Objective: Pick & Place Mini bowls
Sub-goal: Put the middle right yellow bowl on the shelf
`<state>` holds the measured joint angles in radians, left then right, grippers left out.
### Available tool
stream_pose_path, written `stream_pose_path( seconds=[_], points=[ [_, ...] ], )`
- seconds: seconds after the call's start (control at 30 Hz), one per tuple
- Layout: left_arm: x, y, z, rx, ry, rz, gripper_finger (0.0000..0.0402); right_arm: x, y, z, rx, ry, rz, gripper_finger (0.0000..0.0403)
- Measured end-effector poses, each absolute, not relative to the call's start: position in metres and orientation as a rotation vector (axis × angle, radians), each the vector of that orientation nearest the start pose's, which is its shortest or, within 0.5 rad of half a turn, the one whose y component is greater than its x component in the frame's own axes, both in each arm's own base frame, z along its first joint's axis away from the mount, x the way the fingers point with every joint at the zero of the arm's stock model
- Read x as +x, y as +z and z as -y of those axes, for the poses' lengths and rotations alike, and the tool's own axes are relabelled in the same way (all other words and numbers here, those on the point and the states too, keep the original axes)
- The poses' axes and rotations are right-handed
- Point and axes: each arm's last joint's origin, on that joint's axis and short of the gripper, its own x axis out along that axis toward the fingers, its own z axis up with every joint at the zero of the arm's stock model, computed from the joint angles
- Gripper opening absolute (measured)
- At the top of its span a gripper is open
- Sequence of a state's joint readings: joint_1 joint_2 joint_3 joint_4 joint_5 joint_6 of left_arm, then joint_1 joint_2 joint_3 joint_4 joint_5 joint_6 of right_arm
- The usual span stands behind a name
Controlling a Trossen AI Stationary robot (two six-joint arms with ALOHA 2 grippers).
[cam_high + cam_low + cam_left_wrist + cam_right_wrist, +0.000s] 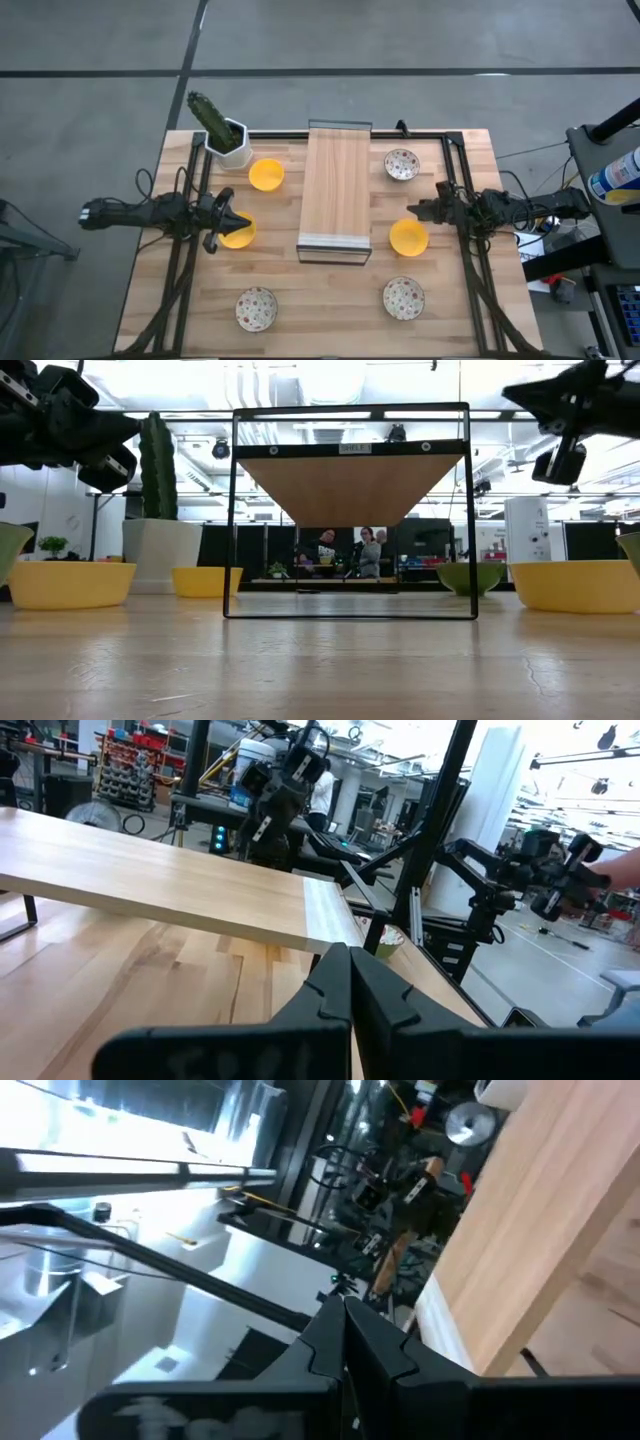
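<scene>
Three plain yellow bowls sit on the table: one far left (266,174), one left of the shelf (237,233), one right of it (408,237). Speckled white bowls rest at far right (402,164), near left (256,308) and near right (404,297). My left gripper (238,214) hovers shut over the far rim of the yellow bowl beside the shelf, raised above the table (130,428). My right gripper (412,209) is shut too, raised just beyond the right yellow bowl (575,585). Both wrist views show the fingers closed on nothing (350,975) (345,1325).
A wooden shelf on a black frame (338,190) stands in the table's middle between the arms. A white pot with a green cactus (228,138) stands at the far left corner. Black rails (190,250) run along both sides. People stand in the room beyond (345,550).
</scene>
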<state>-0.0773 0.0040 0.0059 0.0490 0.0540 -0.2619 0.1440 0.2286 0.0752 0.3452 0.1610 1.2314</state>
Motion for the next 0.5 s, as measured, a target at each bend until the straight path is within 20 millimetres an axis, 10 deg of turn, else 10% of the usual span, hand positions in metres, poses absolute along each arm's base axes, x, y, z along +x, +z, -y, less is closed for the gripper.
stream_pose_path(
  seconds=[0.5],
  points=[
    [0.097, 0.170, 0.009, -0.262, -0.138, 0.031, 0.0000, 0.097, 0.254, -0.012, 1.334, -0.579, -0.710, 0.0016]
  ],
)
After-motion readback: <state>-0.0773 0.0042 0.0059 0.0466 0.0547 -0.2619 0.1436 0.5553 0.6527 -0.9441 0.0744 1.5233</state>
